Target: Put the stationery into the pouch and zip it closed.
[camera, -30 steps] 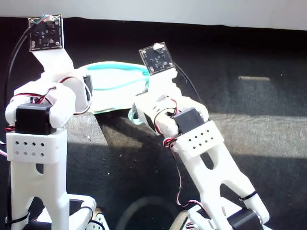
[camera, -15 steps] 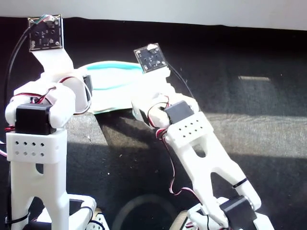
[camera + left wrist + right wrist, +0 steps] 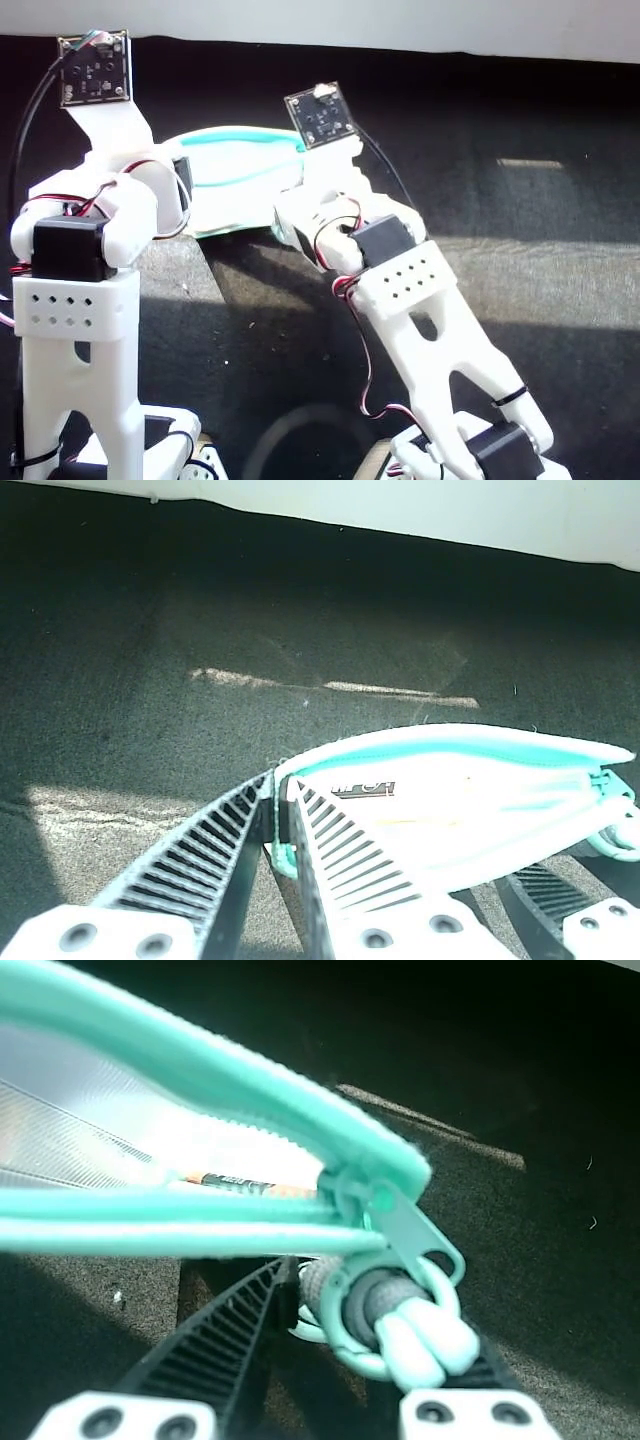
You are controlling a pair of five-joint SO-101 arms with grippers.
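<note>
Left tool (image 3: 276, 792) is up front, its two ribbed fingers (image 3: 200, 850) pinched tight on the near corner of the pouch (image 3: 470, 795). From the tool tips the pouch stretches off sideways, teal zip edges parted, a small printed label just past the tips. At the far end hangs the pull loop (image 3: 618, 832), the other tool (image 3: 560, 895) right beneath it. Ahead lies the dark table (image 3: 150, 670), with a sun streak across it.

a milky white soft pouch (image 3: 470, 800) is edged in mint-green zip tape. its mint-green zip pull (image 3: 405, 1235) carries a grey cord (image 3: 365, 1295) tipped in pale mint. an orange pencil (image 3: 240, 1182) shows through. the left end effector (image 3: 277, 785) has black ribbed fingers (image 3: 190, 870) on white bases. the table (image 3: 150, 630) is charcoal cloth.
</note>
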